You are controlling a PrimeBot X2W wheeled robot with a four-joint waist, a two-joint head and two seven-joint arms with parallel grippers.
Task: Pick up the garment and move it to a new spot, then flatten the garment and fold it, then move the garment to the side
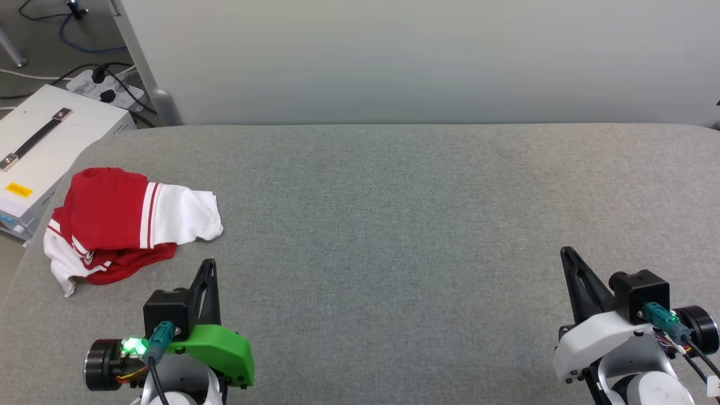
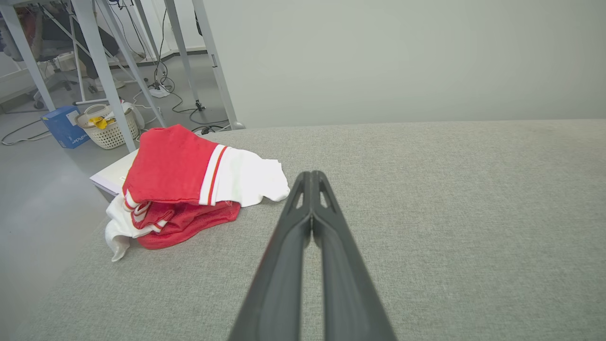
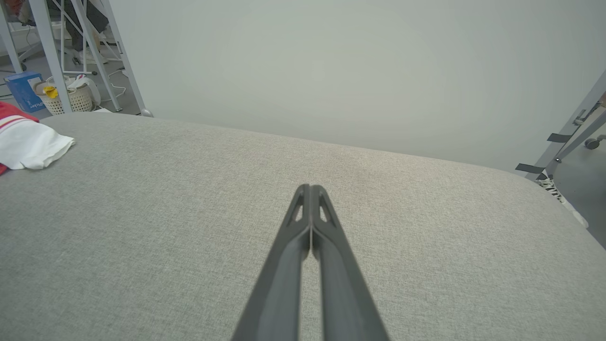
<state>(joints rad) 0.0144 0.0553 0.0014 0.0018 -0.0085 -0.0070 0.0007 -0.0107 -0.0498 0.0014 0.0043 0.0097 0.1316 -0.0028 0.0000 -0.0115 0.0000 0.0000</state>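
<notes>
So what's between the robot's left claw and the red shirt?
Nothing, just bare grey tabletop between the shut left gripper and the garment, seen in the head and left wrist views.

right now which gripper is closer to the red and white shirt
Left. The left gripper sits shut just short of the garment, not touching; the right gripper, also shut, is far across the grey surface.

Right fingers pressed together, grey surface beyond, garment at far left
</notes>
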